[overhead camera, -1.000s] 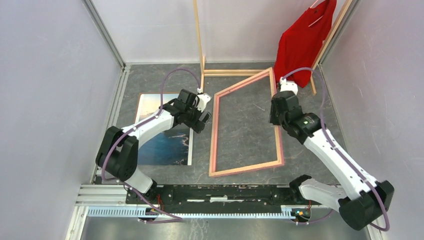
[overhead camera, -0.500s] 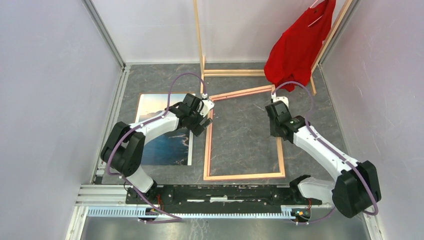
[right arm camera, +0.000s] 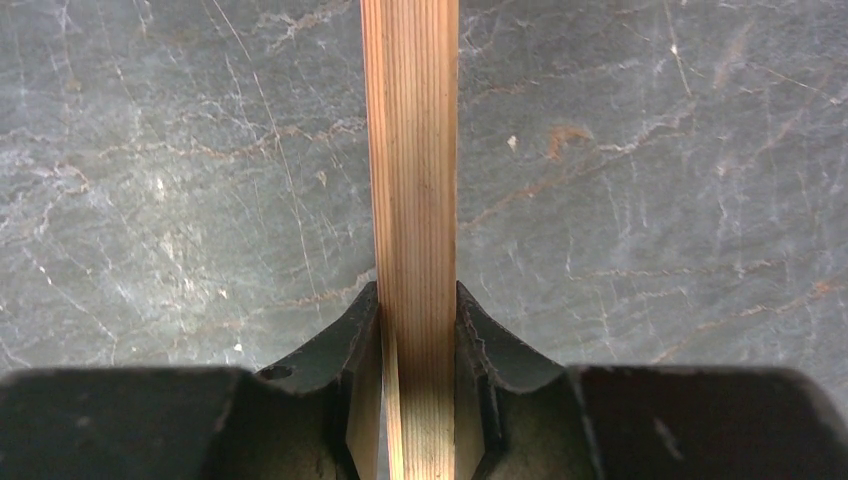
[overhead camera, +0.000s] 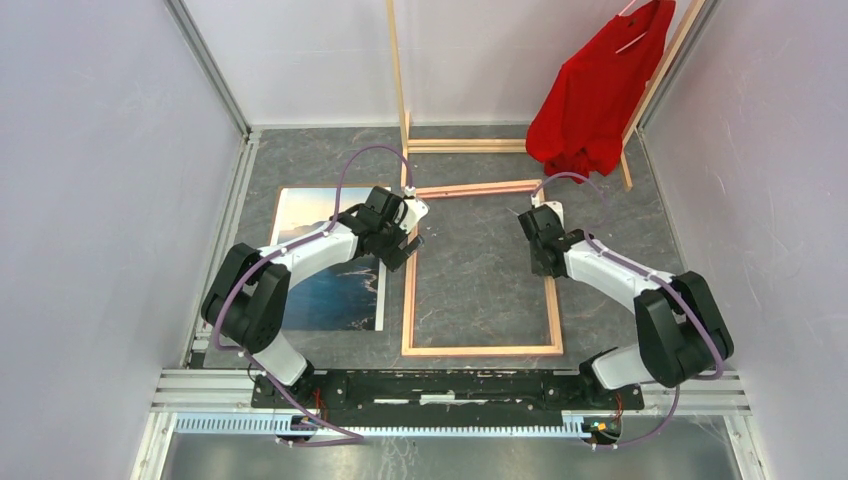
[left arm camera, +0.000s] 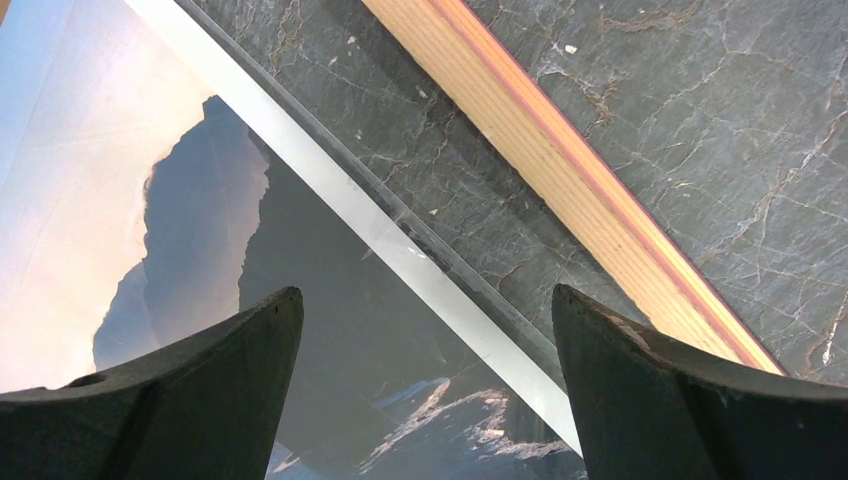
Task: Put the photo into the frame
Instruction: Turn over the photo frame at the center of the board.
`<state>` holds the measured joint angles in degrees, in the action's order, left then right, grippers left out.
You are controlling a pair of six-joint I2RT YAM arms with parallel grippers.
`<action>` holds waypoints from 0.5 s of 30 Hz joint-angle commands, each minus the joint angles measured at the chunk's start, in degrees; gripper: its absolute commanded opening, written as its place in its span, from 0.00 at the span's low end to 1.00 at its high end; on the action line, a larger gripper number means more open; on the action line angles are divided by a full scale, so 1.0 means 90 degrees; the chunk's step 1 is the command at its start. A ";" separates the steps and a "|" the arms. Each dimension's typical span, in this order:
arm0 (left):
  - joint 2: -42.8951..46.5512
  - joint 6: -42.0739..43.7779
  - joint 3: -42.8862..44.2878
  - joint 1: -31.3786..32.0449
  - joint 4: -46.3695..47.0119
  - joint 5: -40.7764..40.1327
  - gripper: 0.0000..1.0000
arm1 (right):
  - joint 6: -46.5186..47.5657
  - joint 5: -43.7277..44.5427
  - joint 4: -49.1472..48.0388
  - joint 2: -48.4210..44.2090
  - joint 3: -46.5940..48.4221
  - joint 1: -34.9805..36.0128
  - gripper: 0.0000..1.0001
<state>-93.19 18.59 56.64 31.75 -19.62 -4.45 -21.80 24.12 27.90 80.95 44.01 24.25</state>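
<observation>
The photo [overhead camera: 325, 265], a sea coast print with a white border, lies flat on the grey table at the left; it also shows in the left wrist view [left arm camera: 200, 240]. The frame [overhead camera: 480, 350] lies flat to its right, wood edges up, the table showing through its opening. My left gripper [overhead camera: 404, 250] is open and empty, hovering over the photo's right edge beside the frame's left rail [left arm camera: 560, 170]; in the left wrist view [left arm camera: 425, 340] its jaws stand wide apart. My right gripper [overhead camera: 548, 268] is shut on the frame's right rail [right arm camera: 410, 150], with the jaws pressed on both sides of it [right arm camera: 418, 310].
A tall bare-wood clothes rack [overhead camera: 398, 80] stands at the back, its base rail [overhead camera: 470, 145] just behind the frame. A red shirt [overhead camera: 590, 95] hangs at the back right. Walls close in on the left, right and back.
The frame, held up at a tilt by my right gripper, has come down and now lies flat and square. The right arm came down toward the table. The left gripper shifted slightly.
</observation>
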 commanded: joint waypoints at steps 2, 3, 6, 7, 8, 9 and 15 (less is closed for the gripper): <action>0.0012 0.0347 0.0032 0.0008 0.0042 -0.0082 1.00 | -0.0063 0.0444 -0.0421 0.0566 0.0152 -0.0160 0.11; 0.0028 0.0332 0.0048 0.0008 0.0011 -0.0061 1.00 | -0.0073 0.0493 -0.0446 0.0683 0.0177 -0.0183 0.12; 0.0063 0.0361 0.0090 0.0008 -0.0115 0.0004 1.00 | 0.0062 0.0621 -0.0631 0.0908 0.0222 -0.0223 0.17; 0.0070 0.0395 0.0093 0.0007 -0.0151 0.0006 1.00 | 0.0162 0.0622 -0.0690 0.0995 0.0249 -0.0246 0.19; 0.0071 0.0419 0.0085 0.0003 -0.0160 -0.0012 1.00 | 0.0222 0.0621 -0.0708 0.1098 0.0309 -0.0262 0.21; 0.0071 0.0454 0.0071 0.0001 -0.0165 -0.0028 1.00 | 0.0318 0.0609 -0.0698 0.1187 0.0371 -0.0263 0.24; -0.0020 0.0513 -0.0056 0.0008 -0.0082 -0.0079 1.00 | 0.0777 0.0274 -0.0698 0.1620 0.0699 -0.0301 0.53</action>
<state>-93.19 20.71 56.60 31.75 -21.04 -4.47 -18.70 25.19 21.47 92.27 48.73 22.33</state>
